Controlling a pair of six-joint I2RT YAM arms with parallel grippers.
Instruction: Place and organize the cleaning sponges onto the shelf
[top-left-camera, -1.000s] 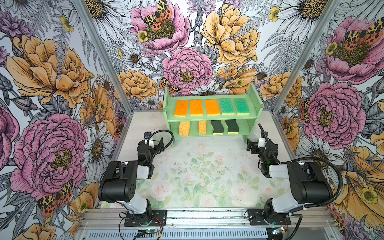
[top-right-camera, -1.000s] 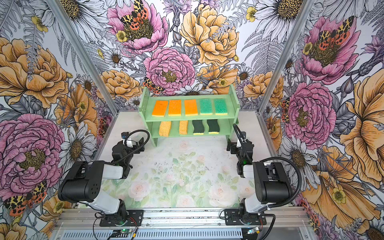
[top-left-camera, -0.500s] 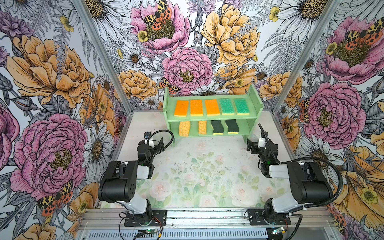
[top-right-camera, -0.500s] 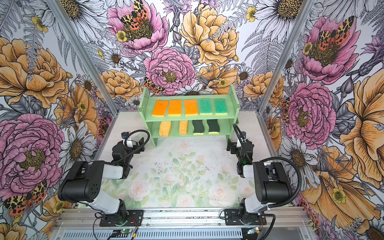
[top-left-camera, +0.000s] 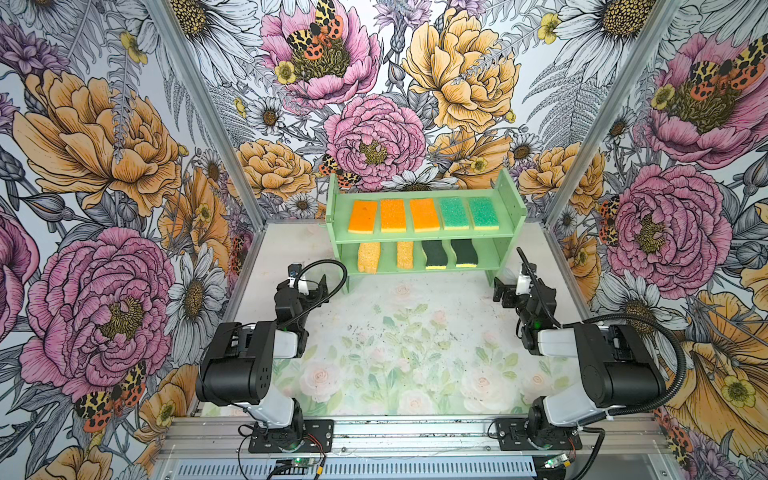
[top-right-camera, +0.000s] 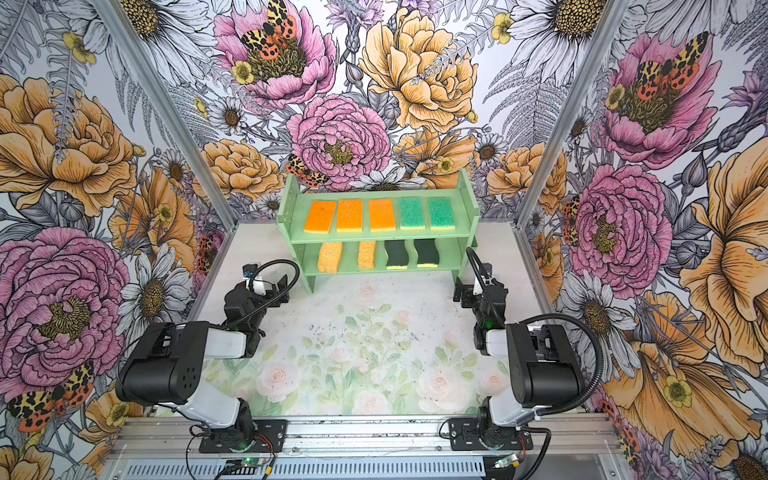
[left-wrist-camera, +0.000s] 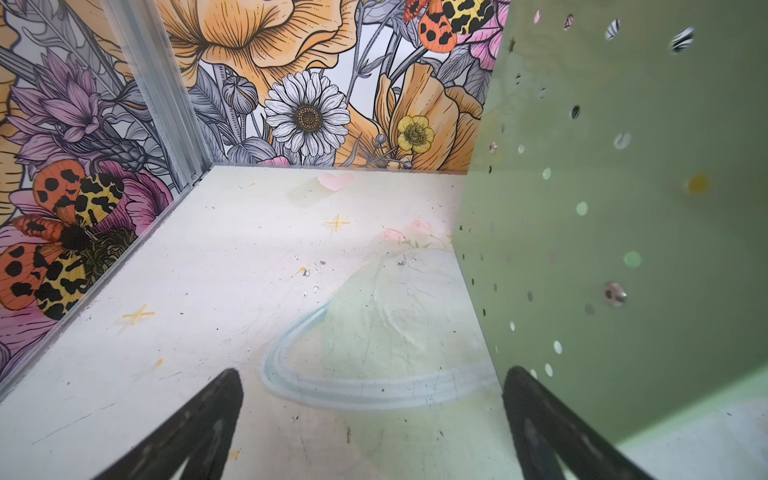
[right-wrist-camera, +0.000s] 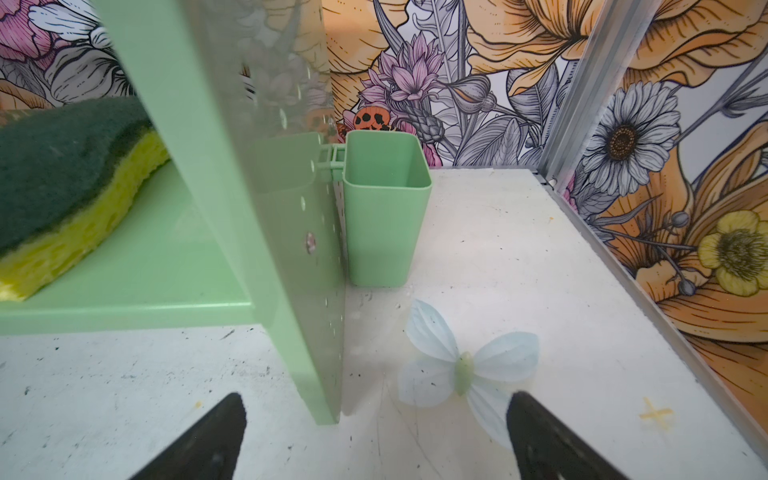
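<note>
On the pale mint-green two-tier wooden shelf (top-left-camera: 422, 240), nine cleaning sponges (top-left-camera: 424, 215) lay sorted; left gripper (top-left-camera: 309, 290) and right gripper (top-left-camera: 510, 291), jaws apart and empty, needed only to avoid bumping it.

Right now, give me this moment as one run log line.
sponges: nine on shelf, five top, four bottom | left gripper: open, empty | right gripper: open, empty
</note>
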